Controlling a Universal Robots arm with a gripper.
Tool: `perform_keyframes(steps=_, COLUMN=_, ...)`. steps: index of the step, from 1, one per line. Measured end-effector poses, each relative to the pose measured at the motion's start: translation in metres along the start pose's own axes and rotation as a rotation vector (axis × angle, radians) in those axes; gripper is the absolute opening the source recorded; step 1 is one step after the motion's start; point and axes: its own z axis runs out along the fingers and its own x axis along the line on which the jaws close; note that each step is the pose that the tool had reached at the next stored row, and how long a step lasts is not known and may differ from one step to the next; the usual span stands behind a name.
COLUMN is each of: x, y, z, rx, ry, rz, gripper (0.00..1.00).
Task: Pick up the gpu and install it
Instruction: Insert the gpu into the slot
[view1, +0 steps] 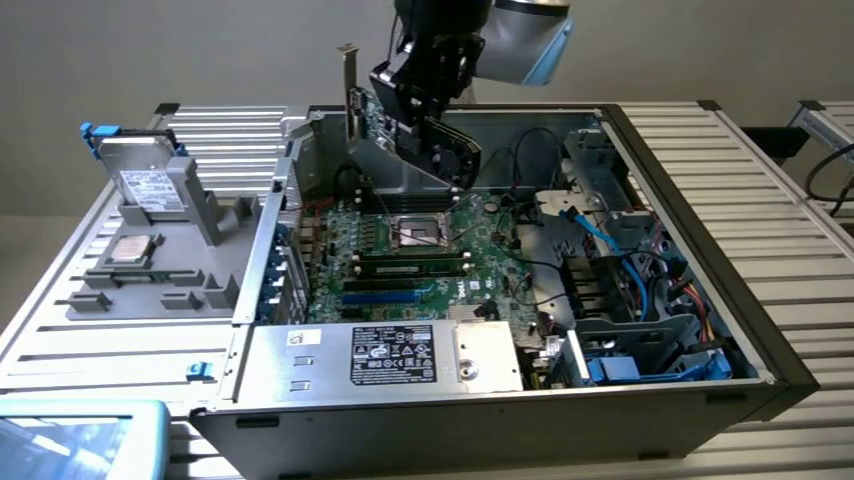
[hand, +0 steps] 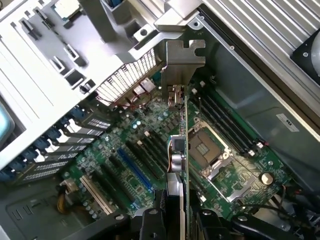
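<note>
Hardware lay exposed inside the open computer case (view1: 694, 215), which rested on its side on the ribbed metal table (view1: 767, 150). The end effector (view1: 430, 100) (hand: 175, 222) was above the open case, pinching the gpu (view1: 387, 125) (hand: 176, 155) between its fingers. The card was held in the air on edge and tilted over the green motherboard (view1: 414, 255) (hand: 135, 155), just beside the CPU socket (view1: 420, 232) (hand: 207, 147). Its silver bracket (view1: 350, 75) (hand: 183, 57) pointed up toward the case's rear wall. It was not seated in any slot. At the exterior view's left, a hard drive (view1: 150, 185) stood on a grey fixture (view1: 147, 265).
</note>
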Motion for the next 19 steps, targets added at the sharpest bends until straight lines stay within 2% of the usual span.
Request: perform_keyframes(steps=19, x=-0.0001, y=-0.0003, z=0.0024, rx=0.0146, ry=0.0406, rz=-0.343, gripper=0.29)
